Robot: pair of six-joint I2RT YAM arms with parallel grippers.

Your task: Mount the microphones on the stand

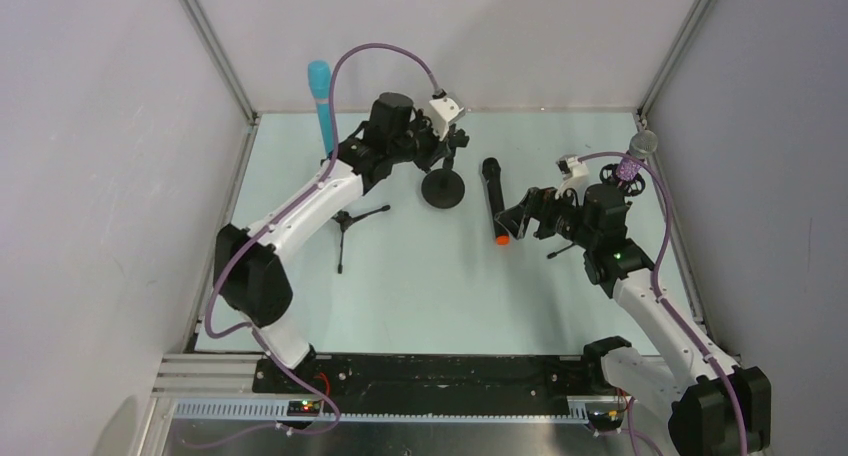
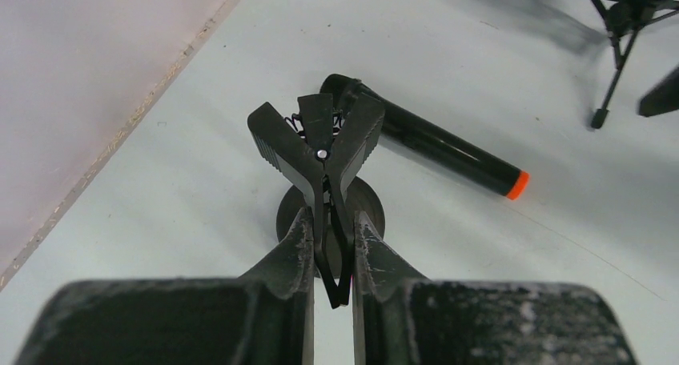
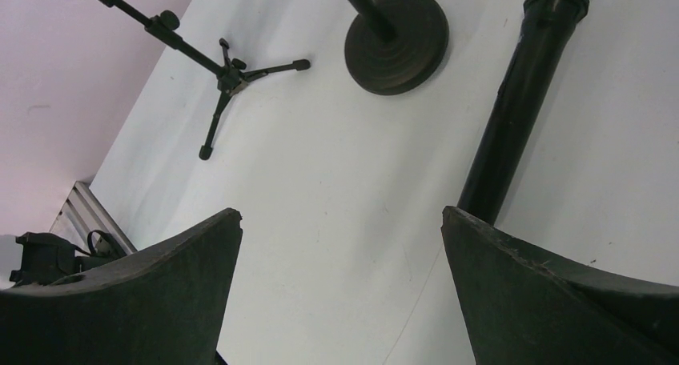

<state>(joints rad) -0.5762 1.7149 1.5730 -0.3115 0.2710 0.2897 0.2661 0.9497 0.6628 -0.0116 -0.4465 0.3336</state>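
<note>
Now the right gripper point(image 3: 340, 217) is wide open and holds nothing. It hangs high by the orange end of the black microphone point(image 3: 516, 109), which lies flat on the table just right of the round-base stand point(image 3: 396, 41). The mic sits close to one finger, so the gripper should slide over until the mic is in the middle, then close. On top of the stand, the left gripper point(image 2: 328, 221) pinches the clip point(image 2: 316, 141) by its handles. It should squeeze hard while the mic goes in. Far to the stand's left, the cyan microphone point(image 1: 320, 101) stands up.
</note>
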